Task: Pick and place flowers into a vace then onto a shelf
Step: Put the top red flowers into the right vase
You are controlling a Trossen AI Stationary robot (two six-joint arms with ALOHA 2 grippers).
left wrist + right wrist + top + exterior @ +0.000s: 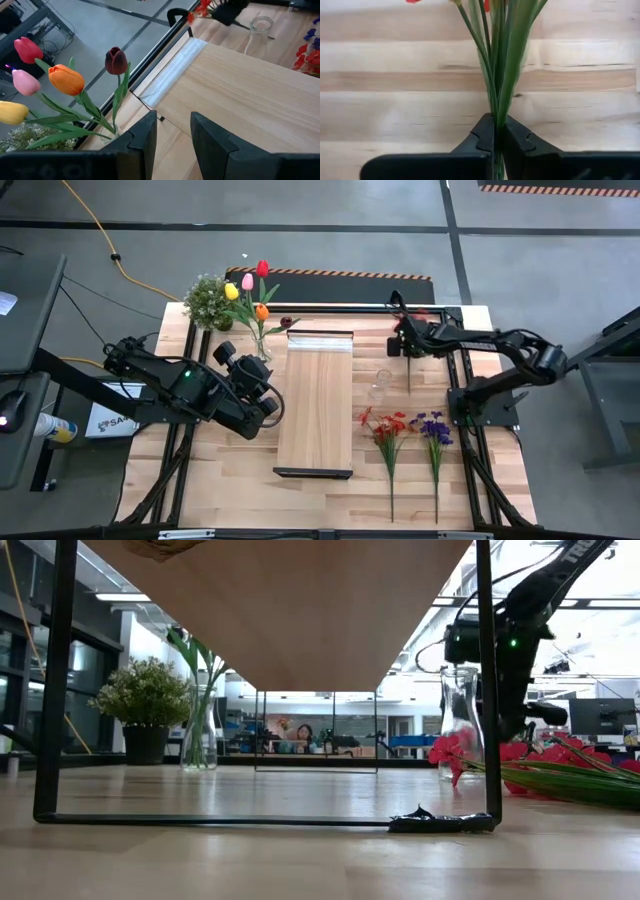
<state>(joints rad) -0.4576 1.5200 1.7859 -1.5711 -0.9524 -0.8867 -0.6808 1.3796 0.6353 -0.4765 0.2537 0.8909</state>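
Five tulips (250, 292) already stand in a vase (262, 345) at the far left of the desk (220, 470), beside the shelf (316, 402). Two sprays (388, 430) lie near right, unplaced. The right claw (496, 142) pinches a flower stem (501, 70) at far right; the left claw (172, 142), empty, hovers partly spread over the shelf's left edge.

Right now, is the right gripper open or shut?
Shut on the stems. In the right wrist view the right gripper has its two fingers pressed together around the green stems, above the table.
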